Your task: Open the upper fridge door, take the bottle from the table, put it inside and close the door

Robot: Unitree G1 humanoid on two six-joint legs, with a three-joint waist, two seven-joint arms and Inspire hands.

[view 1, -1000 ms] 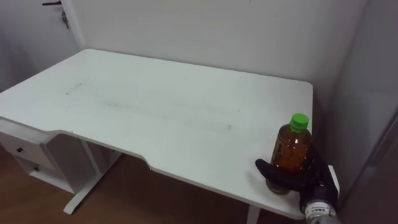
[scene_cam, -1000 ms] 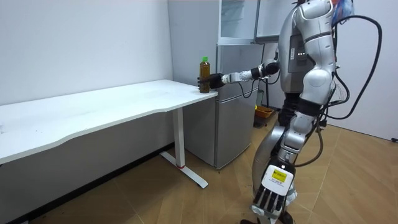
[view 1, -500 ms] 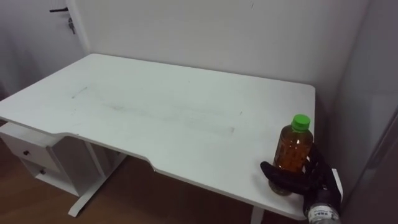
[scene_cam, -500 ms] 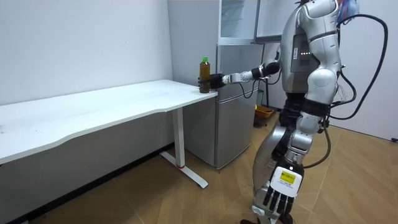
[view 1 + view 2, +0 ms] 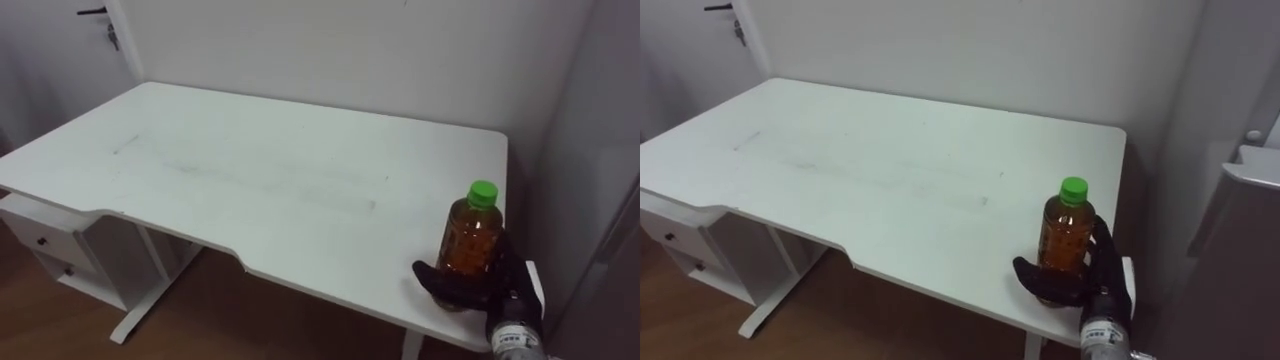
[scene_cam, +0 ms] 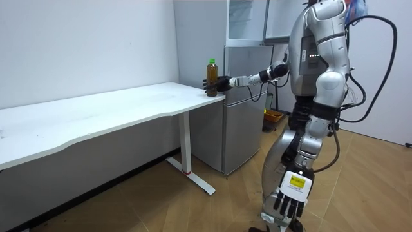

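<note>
A bottle [image 5: 470,238] of amber drink with a green cap stands upright on the white table [image 5: 250,170], near its front right corner. My right hand [image 5: 478,288] reaches in from the lower right, its dark fingers curled round the bottle's lower part. In the room view the same bottle [image 6: 210,76] sits at the table's end with my right hand [image 6: 221,82] on it, my arm stretched out level. I stand beside the grey fridge [image 6: 241,109]. My left hand [image 6: 291,195] hangs low by my leg, fingers straight.
The fridge's side [image 5: 1230,230] rises just right of the table's end. The fridge's upper compartment stands open, its door swung out. A white drawer unit [image 5: 50,255] stands under the table's left part. Wooden floor lies below the table's front edge.
The eye view has shifted slightly, so my head moved. My hanging left hand has swung a little. The bottle and my right hand round it stay in place.
</note>
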